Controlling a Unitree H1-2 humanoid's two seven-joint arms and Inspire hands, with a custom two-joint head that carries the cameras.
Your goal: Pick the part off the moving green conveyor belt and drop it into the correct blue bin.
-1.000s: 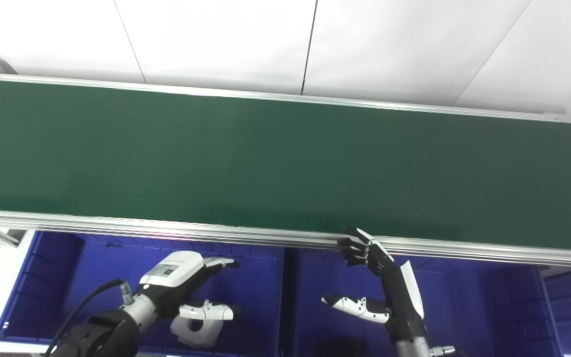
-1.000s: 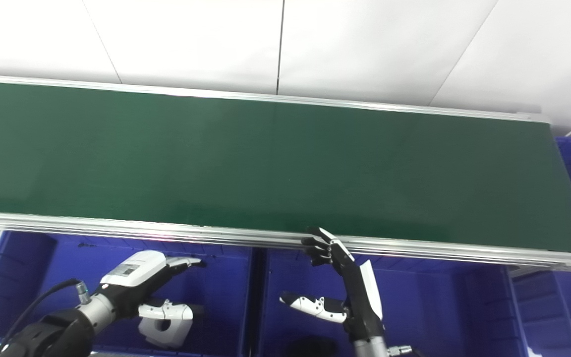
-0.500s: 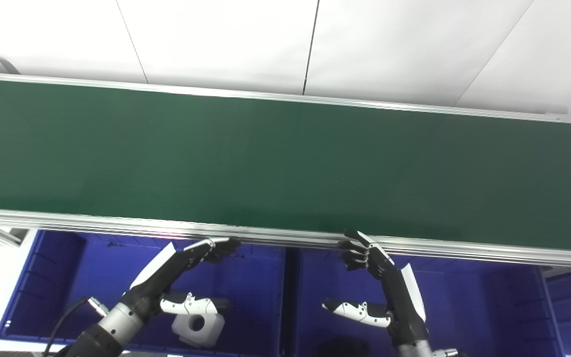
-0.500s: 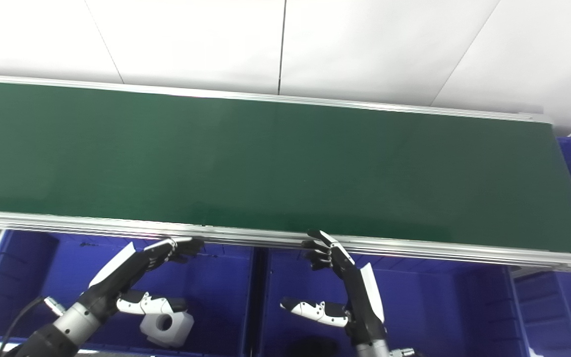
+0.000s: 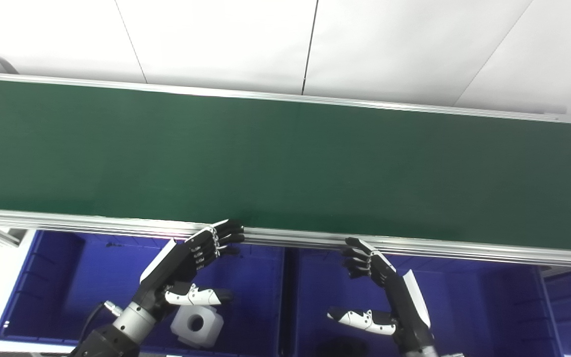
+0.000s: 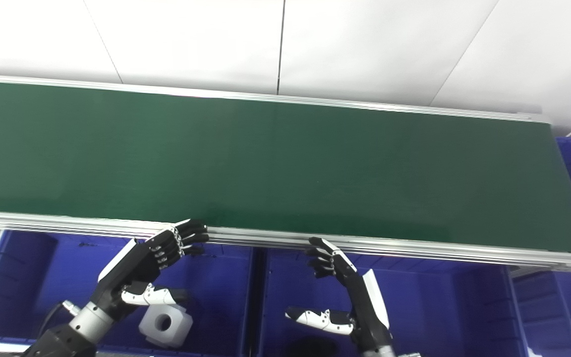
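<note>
- Right, our left hand hangs spread and empty, fingertips at the near rail of the green conveyor belt, above the left blue bin.
- The white block with a round hole lies in that left bin, near its front wall, just under our left thumb.
- Our right hand is spread too, holding nothing, over the middle blue bin, fingers just short of the rail.
- The belt shows no part on it, so we judge this a waiting stance.
- To do it well, we want both palms poised at the near rail, thumbs apart, and we should time the reach to a part's travel.
- We should lift clear of the rail before swinging, or the knuckles may clip it.
</note>
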